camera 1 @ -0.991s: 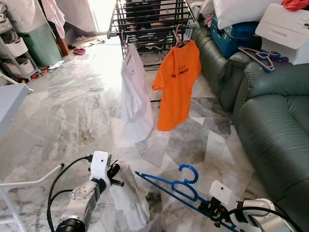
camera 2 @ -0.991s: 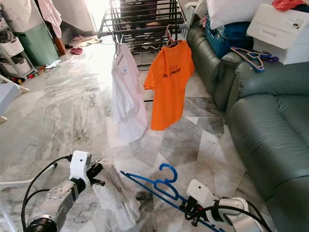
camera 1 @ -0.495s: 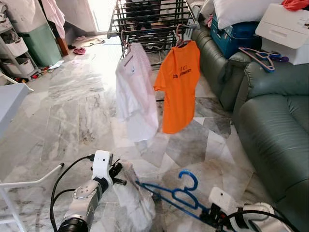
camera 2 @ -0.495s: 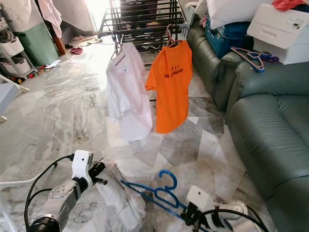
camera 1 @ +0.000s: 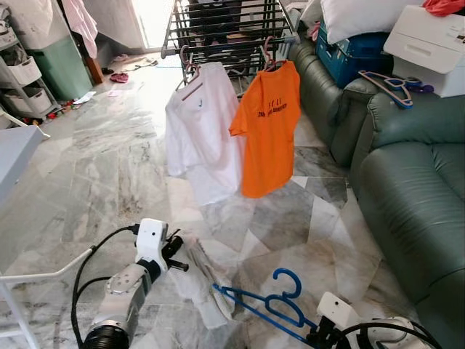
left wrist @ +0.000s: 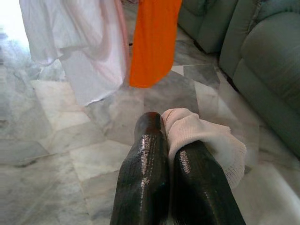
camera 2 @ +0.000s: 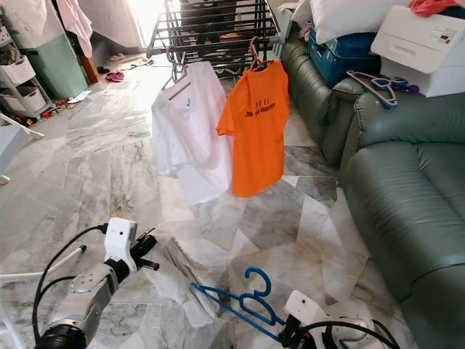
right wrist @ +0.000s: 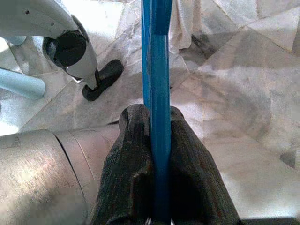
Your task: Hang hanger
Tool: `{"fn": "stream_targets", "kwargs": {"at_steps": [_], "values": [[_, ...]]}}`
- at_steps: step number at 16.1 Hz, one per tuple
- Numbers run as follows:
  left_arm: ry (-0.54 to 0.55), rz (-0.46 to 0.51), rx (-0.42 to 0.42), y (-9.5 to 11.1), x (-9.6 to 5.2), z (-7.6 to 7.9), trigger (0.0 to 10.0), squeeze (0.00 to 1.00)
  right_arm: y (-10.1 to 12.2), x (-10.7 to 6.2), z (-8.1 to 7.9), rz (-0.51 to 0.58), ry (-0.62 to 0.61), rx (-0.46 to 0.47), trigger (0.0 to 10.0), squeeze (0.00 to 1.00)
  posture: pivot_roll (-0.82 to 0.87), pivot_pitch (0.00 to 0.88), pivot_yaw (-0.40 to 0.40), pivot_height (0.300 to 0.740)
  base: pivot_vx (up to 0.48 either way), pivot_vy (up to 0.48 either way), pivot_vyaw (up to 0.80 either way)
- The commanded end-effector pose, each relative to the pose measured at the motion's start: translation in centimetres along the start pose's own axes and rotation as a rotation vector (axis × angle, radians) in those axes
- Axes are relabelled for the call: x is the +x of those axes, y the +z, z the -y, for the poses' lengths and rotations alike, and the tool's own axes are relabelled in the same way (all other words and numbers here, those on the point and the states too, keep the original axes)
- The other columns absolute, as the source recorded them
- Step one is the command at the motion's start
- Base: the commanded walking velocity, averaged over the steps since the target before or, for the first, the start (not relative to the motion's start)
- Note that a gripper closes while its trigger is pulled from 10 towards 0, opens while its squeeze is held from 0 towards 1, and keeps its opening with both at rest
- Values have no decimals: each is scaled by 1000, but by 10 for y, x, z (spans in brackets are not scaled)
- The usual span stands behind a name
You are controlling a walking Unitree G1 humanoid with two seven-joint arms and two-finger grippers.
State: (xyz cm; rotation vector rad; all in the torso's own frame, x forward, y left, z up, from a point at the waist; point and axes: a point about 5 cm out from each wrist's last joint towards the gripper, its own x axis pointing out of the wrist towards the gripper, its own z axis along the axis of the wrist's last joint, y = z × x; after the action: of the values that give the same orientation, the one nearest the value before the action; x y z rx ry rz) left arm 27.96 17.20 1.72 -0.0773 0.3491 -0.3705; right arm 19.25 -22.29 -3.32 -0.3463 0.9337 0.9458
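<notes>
My right gripper (camera 1: 320,335) at the bottom of the eye views is shut on the bar of a blue plastic hanger (camera 1: 263,305), whose hook (camera 1: 288,279) points up and away. In the right wrist view the blue hanger (right wrist: 157,70) runs out between the closed fingers (right wrist: 133,140). My left gripper (camera 1: 175,254) is shut on a pale crumpled cloth (camera 1: 200,280) that droops toward the floor; in the left wrist view that cloth (left wrist: 201,136) sits pinched against the fingers (left wrist: 147,145). Ahead, a white shirt (camera 1: 203,131) and an orange shirt (camera 1: 267,131) hang from a metal drying rack (camera 1: 225,29).
A green sofa (camera 1: 414,167) lines the right side, with loose hangers (camera 1: 392,83) on its arm, a white box (camera 1: 429,40) and a blue crate (camera 1: 356,51) behind. A white frame leg (camera 1: 43,276) and a shelf (camera 1: 22,73) stand on the left. Marble floor (camera 1: 116,167) lies between.
The white shirt has swung and turned from edge-on to facing me. The blue hanger and my right gripper have sunk lower in view. The cloth in my left gripper hangs slightly higher.
</notes>
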Motion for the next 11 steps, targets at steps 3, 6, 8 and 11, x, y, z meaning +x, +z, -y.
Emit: {"fn": "stream_targets", "kwargs": {"at_steps": [3,6,8,11], "values": [[7,4,22,3,-3,-7,10000,0,-1,-12,12,8,-32,-9,10000,0,-136,0,79,740,0,0,0],[-13,1,35,4,-4,-5,10000,0,1,-19,23,1,-85,-20,10000,0,-139,0,83,740,0,0,0],[-30,2,43,4,-4,-2,10000,0,7,-14,23,16,-84,-32,10000,0,-136,0,82,740,0,0,0],[-54,18,57,8,-2,4,10000,0,15,-6,19,33,-61,-49,10000,0,-129,0,79,740,0,0,0]]}}
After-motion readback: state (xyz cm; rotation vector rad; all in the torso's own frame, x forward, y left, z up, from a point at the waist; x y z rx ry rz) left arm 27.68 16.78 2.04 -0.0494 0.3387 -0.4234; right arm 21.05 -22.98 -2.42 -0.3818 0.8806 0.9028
